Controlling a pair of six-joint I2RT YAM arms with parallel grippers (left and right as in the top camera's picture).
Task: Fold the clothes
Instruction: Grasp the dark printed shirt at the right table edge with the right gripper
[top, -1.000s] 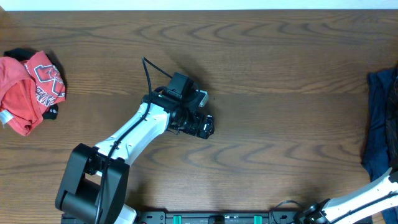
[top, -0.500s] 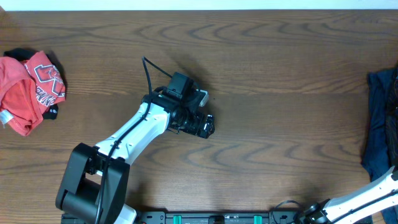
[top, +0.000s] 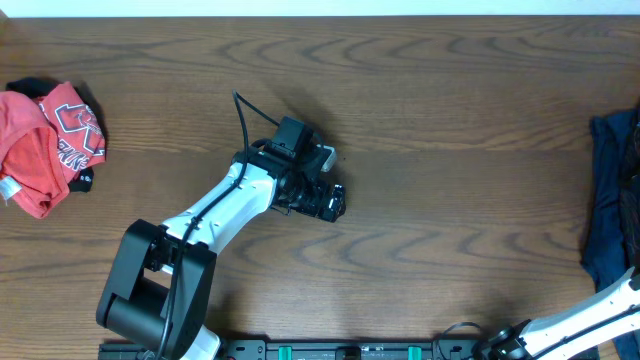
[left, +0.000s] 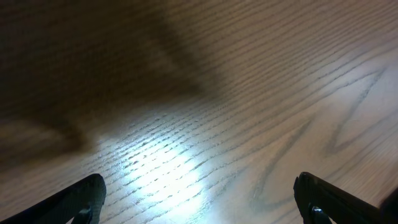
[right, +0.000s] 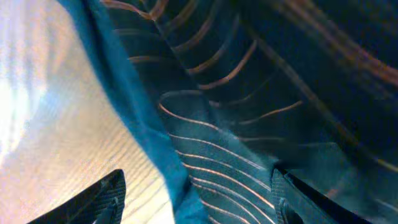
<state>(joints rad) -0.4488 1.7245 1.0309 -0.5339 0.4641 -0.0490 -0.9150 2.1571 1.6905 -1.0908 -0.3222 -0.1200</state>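
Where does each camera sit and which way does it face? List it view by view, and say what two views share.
Overhead: above the table, facing straight down; shows the left arm, part of the right arm, red clothes and a dark jersey.
Left wrist: on the left arm, facing bare wood close below; the open left gripper frames the bottom.
Right wrist: close over the jersey; right gripper tips in the bottom corners.
Shared: overhead and right wrist both show the jersey.
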